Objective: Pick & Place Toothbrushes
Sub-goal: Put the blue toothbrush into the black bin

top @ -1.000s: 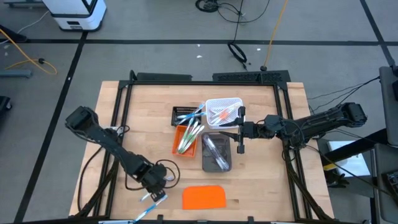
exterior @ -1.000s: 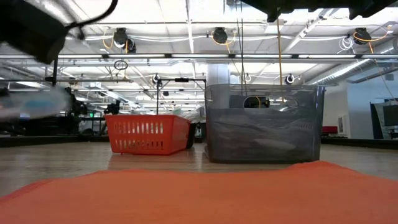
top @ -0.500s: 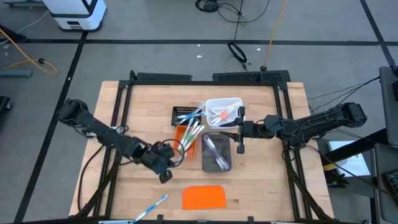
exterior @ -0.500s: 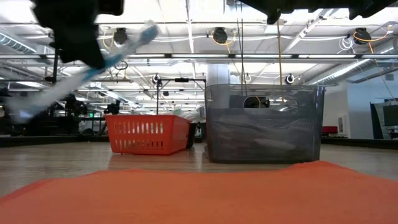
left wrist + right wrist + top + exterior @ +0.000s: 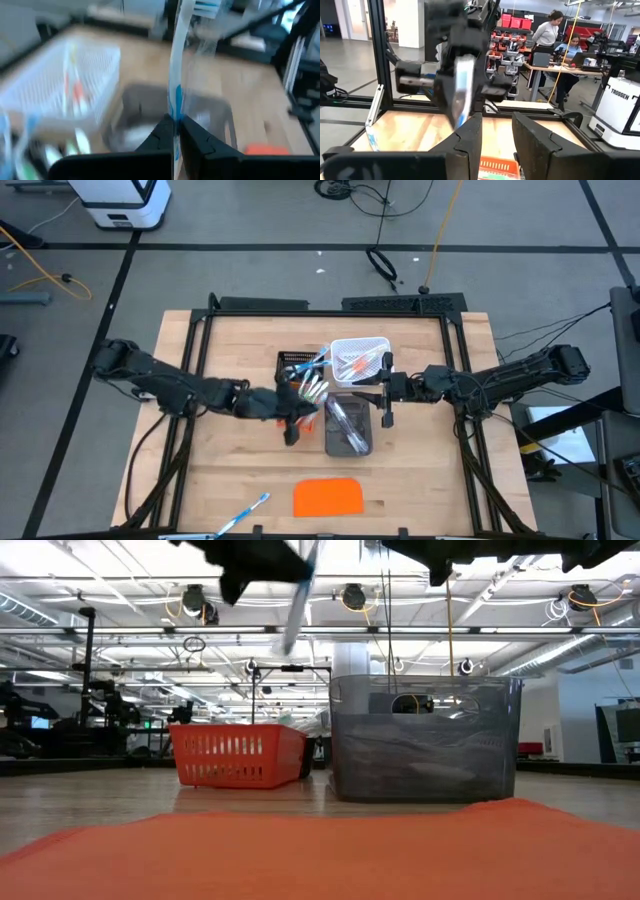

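Holding a blue toothbrush (image 5: 175, 75) clamped, the left gripper (image 5: 291, 420) is hovering beside the grey tray (image 5: 347, 425). The right gripper (image 5: 385, 392), jaws apart and empty, is waiting at the tray's other side. A white box (image 5: 620, 117) behind is reading "TROSSEN".

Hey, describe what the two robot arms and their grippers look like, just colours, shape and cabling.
Both arms are black and jointed, built of slim tubular links with bulkier joint housings. Black cables loop beside the left arm and trail off the right arm. The right gripper has two broad, flat, matte dark fingers; the left gripper has similar dark wedge-shaped fingers.
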